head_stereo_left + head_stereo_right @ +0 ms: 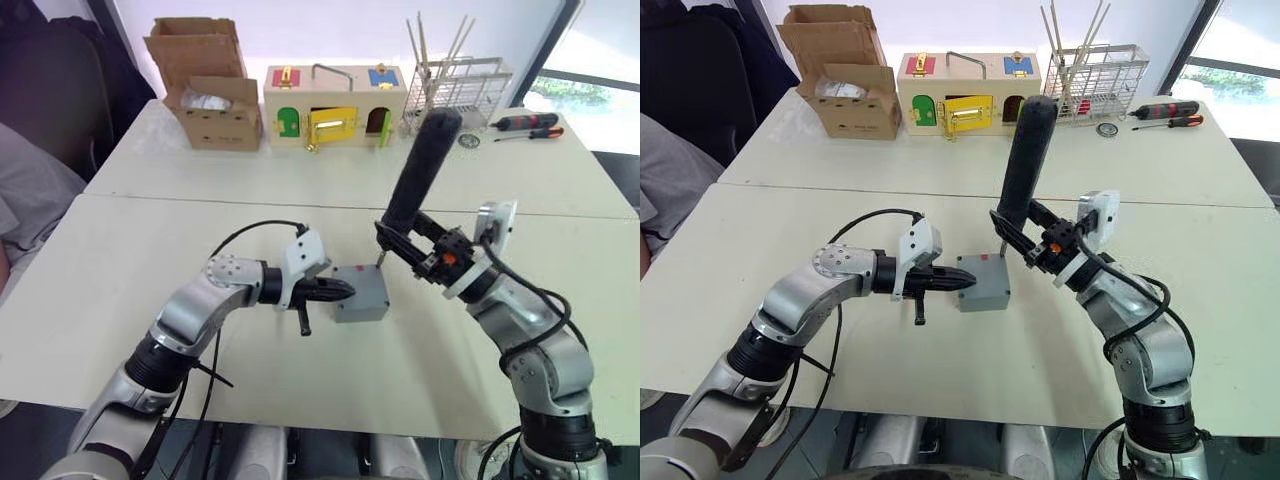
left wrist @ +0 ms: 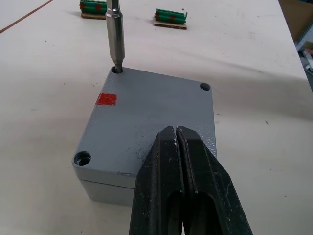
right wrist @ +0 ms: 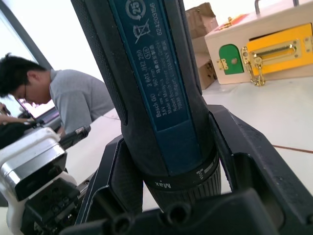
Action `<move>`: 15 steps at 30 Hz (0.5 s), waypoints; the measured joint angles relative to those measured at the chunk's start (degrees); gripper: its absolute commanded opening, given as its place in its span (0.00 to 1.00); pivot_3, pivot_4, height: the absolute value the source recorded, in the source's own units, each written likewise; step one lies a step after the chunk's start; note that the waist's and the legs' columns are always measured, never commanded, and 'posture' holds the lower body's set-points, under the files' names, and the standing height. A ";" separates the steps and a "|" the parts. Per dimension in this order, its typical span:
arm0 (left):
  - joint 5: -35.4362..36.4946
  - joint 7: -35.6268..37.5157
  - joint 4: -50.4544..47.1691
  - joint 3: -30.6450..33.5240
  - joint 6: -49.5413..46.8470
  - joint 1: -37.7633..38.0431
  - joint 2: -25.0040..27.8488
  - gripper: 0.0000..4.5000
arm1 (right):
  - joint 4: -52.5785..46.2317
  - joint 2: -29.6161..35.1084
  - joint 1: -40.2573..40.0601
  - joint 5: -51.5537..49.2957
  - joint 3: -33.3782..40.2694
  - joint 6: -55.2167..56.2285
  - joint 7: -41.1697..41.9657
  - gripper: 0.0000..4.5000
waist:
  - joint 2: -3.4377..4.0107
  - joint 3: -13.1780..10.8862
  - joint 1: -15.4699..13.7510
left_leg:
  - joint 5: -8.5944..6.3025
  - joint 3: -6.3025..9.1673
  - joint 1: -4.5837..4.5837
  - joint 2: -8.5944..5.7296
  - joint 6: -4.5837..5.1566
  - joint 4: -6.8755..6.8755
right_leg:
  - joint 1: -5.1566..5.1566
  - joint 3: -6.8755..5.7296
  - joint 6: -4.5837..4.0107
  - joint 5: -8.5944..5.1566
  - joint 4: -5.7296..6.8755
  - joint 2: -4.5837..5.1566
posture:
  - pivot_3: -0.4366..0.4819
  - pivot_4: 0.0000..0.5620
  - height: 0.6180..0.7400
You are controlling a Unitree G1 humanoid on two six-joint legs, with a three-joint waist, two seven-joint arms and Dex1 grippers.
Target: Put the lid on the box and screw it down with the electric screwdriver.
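Closed left fingers (image 2: pixel 183 161) press lid (image 2: pixel 151 117); screwdriver bit (image 2: pixel 115 34) in corner hole.

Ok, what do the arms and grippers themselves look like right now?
Both arms are silver-grey metal segments with black joints, white wrist housings and loose black cables. The left gripper has two black tapered fingers; the right gripper is a black frame with an orange-red spot near the wrist.

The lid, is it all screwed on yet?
Not all yet. The lid already sits on the box. The right gripper holds the electric screwdriver with its bit in one corner hole, while the left gripper, shut, presses on the lid. Two other corner holes in view are probably left.
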State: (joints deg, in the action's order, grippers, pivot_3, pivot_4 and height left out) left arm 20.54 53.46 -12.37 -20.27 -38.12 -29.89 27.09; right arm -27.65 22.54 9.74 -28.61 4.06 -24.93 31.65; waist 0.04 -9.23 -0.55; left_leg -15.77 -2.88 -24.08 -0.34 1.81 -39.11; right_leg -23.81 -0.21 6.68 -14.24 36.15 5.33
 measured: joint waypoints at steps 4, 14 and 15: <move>-1.15 0.11 -0.04 -0.91 0.38 0.01 0.45 0.00 | 0.19 0.35 -0.90 2.27 -1.74 2.21 0.37 0.40 | -0.27 0.19 0.02 | -0.16 0.01 0.72 0.06 0.16 0.17 | 0.71 -0.02 -0.29 -0.24 -0.17 -0.03 | 0.48 0.27 0.92; -1.87 -0.03 -0.08 -1.32 0.02 0.49 0.44 0.00 | 1.45 0.61 -2.61 6.06 -4.37 6.57 0.90 0.40 | -0.79 1.17 0.01 | -0.20 0.08 0.77 0.10 0.10 0.24 | 0.71 -0.07 -0.49 -0.35 -0.14 0.13 | 0.48 0.27 0.92; -2.18 -0.04 -0.09 -1.46 0.07 0.49 0.44 0.00 | 1.96 0.46 -2.52 5.97 -4.33 6.65 0.90 0.40 | -0.85 1.30 0.01 | -0.23 0.08 0.78 0.11 0.06 0.25 | 0.72 -0.07 -0.55 -0.38 -0.14 0.19 | 0.48 0.27 0.92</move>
State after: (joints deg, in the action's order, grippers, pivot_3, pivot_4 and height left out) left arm 18.36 53.43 -12.45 -21.73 -38.04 -29.41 27.54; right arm -25.70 23.00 7.22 -22.64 -0.27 -18.28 32.55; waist -0.81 -7.93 -0.54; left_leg -16.00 -2.80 -23.30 -0.24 1.87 -38.86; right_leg -23.09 -0.28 6.12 -14.63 36.00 5.52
